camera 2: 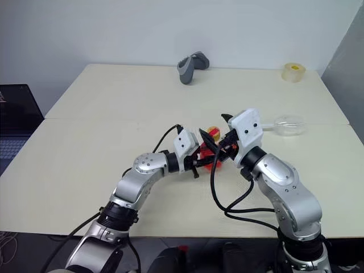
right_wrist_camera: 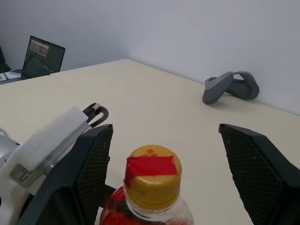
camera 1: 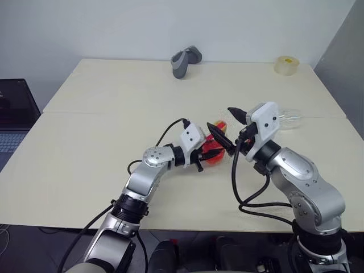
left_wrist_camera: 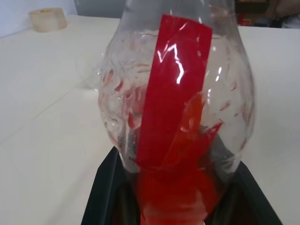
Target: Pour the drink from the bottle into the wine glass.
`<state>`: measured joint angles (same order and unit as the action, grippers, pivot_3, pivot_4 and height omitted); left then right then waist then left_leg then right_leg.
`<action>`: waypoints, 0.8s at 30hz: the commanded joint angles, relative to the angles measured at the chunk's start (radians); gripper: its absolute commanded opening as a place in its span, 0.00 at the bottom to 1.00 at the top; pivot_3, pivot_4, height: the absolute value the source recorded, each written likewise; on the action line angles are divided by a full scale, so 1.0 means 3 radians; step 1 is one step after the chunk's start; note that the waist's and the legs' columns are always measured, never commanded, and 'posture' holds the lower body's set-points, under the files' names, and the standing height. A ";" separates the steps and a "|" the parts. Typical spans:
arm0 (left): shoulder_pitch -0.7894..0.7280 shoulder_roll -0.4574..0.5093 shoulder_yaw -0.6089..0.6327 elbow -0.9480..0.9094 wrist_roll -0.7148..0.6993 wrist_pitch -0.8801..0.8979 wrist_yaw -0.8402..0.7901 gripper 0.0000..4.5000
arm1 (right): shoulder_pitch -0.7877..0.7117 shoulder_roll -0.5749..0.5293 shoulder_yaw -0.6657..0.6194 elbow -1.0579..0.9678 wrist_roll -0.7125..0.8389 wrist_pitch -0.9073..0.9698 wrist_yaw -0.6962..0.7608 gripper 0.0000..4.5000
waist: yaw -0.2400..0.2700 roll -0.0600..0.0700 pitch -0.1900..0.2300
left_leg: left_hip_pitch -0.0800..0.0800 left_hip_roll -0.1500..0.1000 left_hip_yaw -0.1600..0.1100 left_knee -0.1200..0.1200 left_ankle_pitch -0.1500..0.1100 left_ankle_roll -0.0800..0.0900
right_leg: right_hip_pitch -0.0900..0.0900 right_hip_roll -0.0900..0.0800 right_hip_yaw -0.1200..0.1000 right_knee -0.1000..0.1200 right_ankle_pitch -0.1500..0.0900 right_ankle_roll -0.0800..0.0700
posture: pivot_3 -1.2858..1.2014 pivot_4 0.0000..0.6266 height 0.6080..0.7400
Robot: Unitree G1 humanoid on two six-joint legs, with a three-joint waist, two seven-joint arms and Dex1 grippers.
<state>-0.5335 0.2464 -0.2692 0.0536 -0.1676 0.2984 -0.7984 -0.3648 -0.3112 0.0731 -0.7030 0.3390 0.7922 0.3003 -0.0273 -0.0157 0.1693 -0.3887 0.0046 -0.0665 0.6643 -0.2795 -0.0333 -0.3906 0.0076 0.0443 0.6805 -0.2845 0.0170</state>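
The bottle [camera 1: 215,154] is a small clear one, held just above the middle of the table by my left gripper [camera 1: 205,156], which is shut on its round body. The red drink [left_wrist_camera: 173,204] sits low in the bottle, behind a red label strip [left_wrist_camera: 176,84]. Its yellow cap [right_wrist_camera: 152,180] with red tape is on. My right gripper [right_wrist_camera: 166,129] is open, with one black finger [right_wrist_camera: 89,173] on each side of the cap and neither touching it. The wine glass [camera 2: 287,124] is on the table to the right, behind the right gripper; it seems to lie on its side.
A yellowish tape roll [camera 1: 287,65] stands at the far right corner of the table. A grey handheld device [camera 1: 186,61] lies at the far edge, centre. An open laptop [camera 1: 14,114] sits off the table's left side. A seam [camera 1: 114,112] runs across the tabletop.
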 commanded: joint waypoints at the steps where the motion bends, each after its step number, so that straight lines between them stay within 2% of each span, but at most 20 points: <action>1: -0.0082 -0.0009 0.0025 -0.0066 0.0005 -0.0086 -0.0001 0.25 | 0.0009 -0.0024 0.0014 -0.0150 0.0091 0.0037 0.0042 0.72 | 0.0000 0.0000 0.0000 | 0.0000 0.0000 0.0000 0.0000 0.0000 0.0000 | 0.0000 0.0000 0.0000 0.0000 0.0000 0.0000 | 0.52 0.24 1.00; 7: -0.0065 -0.0003 0.0032 -0.0091 0.0017 -0.0082 0.0013 0.25 | -0.0019 -0.0013 0.0017 -0.0112 0.0108 0.0035 0.0055 0.27 | -0.0002 0.0000 0.0000 | 0.0000 -0.0001 -0.0001 0.0000 0.0000 0.0000 | 0.0000 0.0000 0.0000 0.0000 0.0000 0.0000 | 0.52 0.24 1.00; 14: -0.0050 0.0008 0.0041 -0.0127 0.0013 -0.0068 0.0013 0.23 | -0.0028 -0.0142 -0.0004 -0.0028 0.0174 -0.0026 0.0259 0.27 | -0.0002 0.0000 0.0000 | -0.0001 -0.0001 -0.0001 0.0000 0.0000 0.0000 | 0.0000 0.0000 -0.0001 0.0000 0.0000 0.0000 | 0.52 0.24 1.00; 16: -0.0061 0.0014 0.0043 -0.0137 -0.0012 -0.0053 -0.0020 0.23 | -0.0057 -0.0277 -0.0010 0.0110 0.0255 -0.0155 0.0538 0.27 | -0.0002 0.0000 0.0000 | -0.0001 -0.0001 -0.0001 0.0000 0.0000 0.0000 | 0.0000 0.0000 -0.0001 0.0000 0.0000 0.0000 | 0.52 0.24 1.00; 20: -0.0057 0.0093 -0.0006 -0.0247 -0.0166 0.0022 -0.0330 0.23 | -0.0363 -0.0674 0.0052 0.0964 0.0450 -0.0585 0.1648 0.27 | -0.0011 0.0000 0.0000 | 0.0007 -0.0005 0.0005 -0.0002 0.0000 0.0002 | 0.0003 0.0003 -0.0007 0.0000 0.0000 0.0000 | 0.52 0.24 1.00; 24: -0.0072 0.0187 -0.0033 -0.0323 -0.0252 0.0074 -0.0570 0.23 | -0.0792 -0.0836 0.0185 0.1715 0.0390 -0.0845 0.2270 0.27 | -0.0018 -0.0001 0.0004 | 0.0012 0.0001 0.0010 -0.0004 0.0000 0.0003 | 0.0004 0.0006 -0.0005 0.0000 0.0000 -0.0001 | 0.52 0.24 1.00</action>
<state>-0.5282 0.3121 -0.2738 0.0506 -0.1953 0.3403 -0.9172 -0.5750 -0.5520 0.0955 -0.2574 0.4733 0.5825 0.9069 -0.0327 -0.0160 0.1705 -0.3851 0.0050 -0.0638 0.6625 -0.2795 -0.0324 -0.3893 0.0100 0.0426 0.6803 -0.2846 0.0168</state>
